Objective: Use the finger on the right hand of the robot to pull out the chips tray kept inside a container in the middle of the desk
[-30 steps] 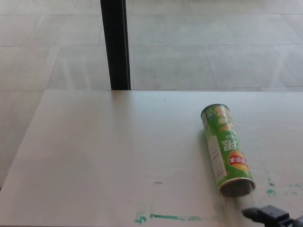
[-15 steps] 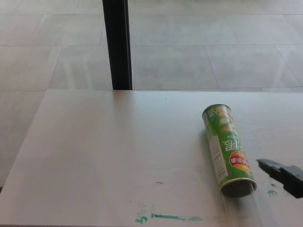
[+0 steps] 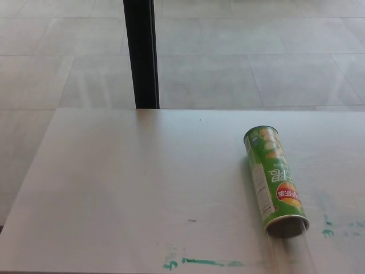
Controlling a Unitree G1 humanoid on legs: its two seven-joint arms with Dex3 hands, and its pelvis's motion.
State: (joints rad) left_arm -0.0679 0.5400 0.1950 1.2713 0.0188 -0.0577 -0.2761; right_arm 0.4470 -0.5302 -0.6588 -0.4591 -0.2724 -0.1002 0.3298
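Now neither hand shows; the right hand, beside the green chips can (image 3: 275, 181) half a second ago, has left view, so its fingers cannot be judged. That can lies on the counter (image 3: 125, 188), open mouth nearest the camera, a faint clear tray seemingly protruding. Pulling remains undone.

1. A green chips can (image 3: 275, 180) is lying on its side on the pale desk (image 3: 125, 188), toward the right.
2. Its open end (image 3: 287, 226) is facing the near edge, and its closed end is pointing away toward the floor.
3. A faint clear tray (image 3: 302, 251) seems to be sticking out of the open end, though it is too blurred to be sure.
4. Green marks (image 3: 205, 262) are showing on the desk near the front edge, and smaller ones (image 3: 326, 231) just right of the can.
5. A black post (image 3: 141, 54) is standing upright behind the desk on the tiled floor (image 3: 256, 57).
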